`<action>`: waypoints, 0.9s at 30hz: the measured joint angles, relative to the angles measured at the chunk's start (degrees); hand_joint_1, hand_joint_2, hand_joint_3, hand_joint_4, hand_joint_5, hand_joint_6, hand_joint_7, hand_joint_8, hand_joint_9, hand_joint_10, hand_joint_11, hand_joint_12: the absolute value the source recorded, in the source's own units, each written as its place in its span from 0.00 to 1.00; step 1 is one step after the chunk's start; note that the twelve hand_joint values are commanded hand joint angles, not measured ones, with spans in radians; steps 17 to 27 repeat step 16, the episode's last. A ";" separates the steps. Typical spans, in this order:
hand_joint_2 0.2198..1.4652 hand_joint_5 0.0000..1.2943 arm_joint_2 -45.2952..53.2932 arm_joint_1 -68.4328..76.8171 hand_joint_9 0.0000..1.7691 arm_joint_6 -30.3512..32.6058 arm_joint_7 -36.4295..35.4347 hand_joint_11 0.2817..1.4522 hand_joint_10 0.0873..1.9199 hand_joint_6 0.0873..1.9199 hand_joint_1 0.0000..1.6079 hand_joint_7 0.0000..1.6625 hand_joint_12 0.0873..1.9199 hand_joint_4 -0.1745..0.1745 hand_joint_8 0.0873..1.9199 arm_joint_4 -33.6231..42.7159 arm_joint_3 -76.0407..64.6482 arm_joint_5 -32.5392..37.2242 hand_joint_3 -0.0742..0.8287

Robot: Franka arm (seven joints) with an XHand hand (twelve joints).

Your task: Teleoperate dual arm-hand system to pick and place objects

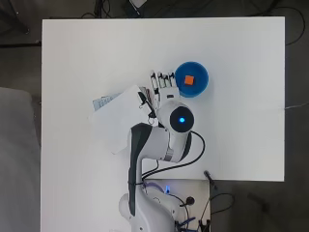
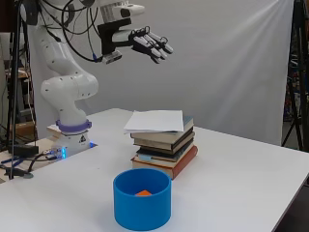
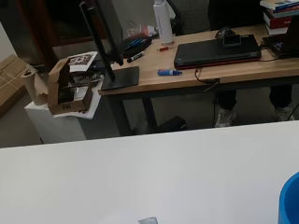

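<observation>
Now, in the overhead view, my hand (image 1: pixel 161 83) is at the centre of the frame with fingers straight and holding nothing; just to its right stands the blue bowl (image 1: pixel 203 81), and the orange cube (image 1: pixel 189 80) already lies inside it, far below my raised hand

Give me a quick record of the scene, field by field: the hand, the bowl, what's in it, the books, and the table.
hand: open, fingers straight, raised high above the table, holding nothing
blue bowl: upright on the table, in front of the books in the side view
orange block: lying inside the blue bowl
stack of books: on the table, white sheets of paper on top
table: white, arm base at its edge
</observation>
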 joint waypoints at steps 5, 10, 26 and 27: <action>0.68 0.46 -6.75 1.15 0.50 -3.87 -1.88 0.23 0.00 0.00 0.29 0.47 0.00 0.63 0.00 -1.79 2.46 0.52 0.09; 0.70 0.46 -12.46 2.23 0.51 -4.03 1.97 0.23 0.00 0.00 0.30 0.48 0.00 0.64 0.00 -3.91 7.85 0.56 0.09; 0.71 0.47 -12.97 2.53 0.51 -2.51 4.16 0.23 0.00 0.00 0.30 0.48 0.00 0.63 0.00 -4.98 9.42 0.53 0.09; 0.71 0.47 -12.97 2.53 0.51 -2.51 4.16 0.23 0.00 0.00 0.30 0.48 0.00 0.63 0.00 -4.98 9.42 0.53 0.09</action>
